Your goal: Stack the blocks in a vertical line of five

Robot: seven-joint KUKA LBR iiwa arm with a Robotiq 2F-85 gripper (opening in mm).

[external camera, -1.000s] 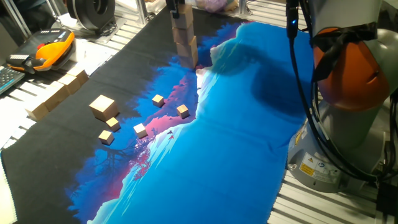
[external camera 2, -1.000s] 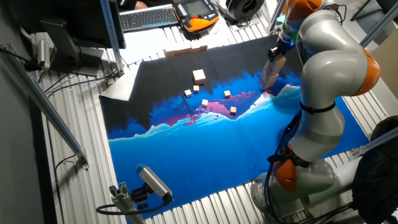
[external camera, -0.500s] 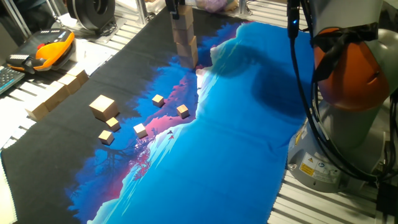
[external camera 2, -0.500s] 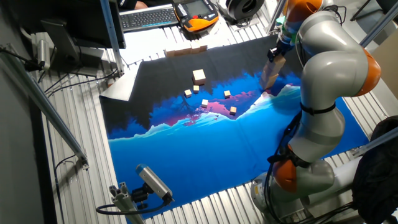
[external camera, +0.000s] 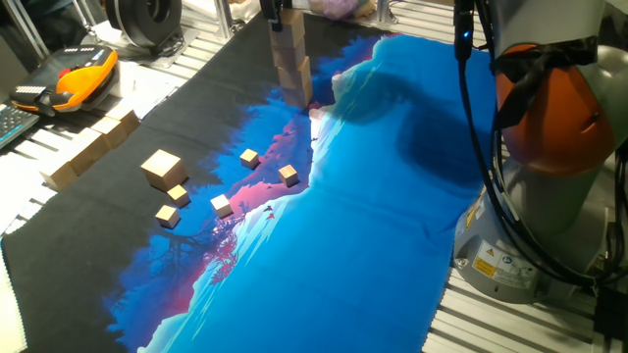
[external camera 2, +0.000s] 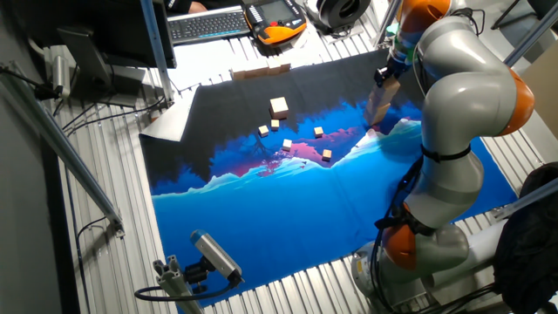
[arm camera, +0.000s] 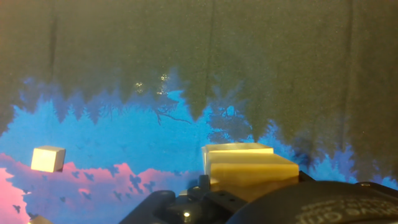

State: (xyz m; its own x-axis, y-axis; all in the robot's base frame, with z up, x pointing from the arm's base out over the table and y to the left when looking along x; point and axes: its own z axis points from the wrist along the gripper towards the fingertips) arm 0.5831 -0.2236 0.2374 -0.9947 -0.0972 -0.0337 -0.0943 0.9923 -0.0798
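A leaning stack of blocks (external camera: 292,69) rises from the mat at the far side and reaches the frame's top edge. In the other fixed view the same stack (external camera 2: 380,103) stands by the arm. My gripper (external camera: 277,10) sits at the stack's top block, fingertips mostly cut off by the frame. The hand view shows that top block (arm camera: 249,167) right against the gripper body, with the fingers hidden. One loose block (external camera: 162,169) lies on the black part of the mat at the left, also seen as a loose block (external camera 2: 278,106) in the other fixed view.
Several tiny cubes (external camera: 249,157) are scattered on the mat between the loose block and the stack. A row of wooden blocks lies along the mat's left edge. An orange handset (external camera: 78,78) and a keyboard (external camera 2: 209,24) lie beyond the mat. The arm's base (external camera: 535,196) stands at the right.
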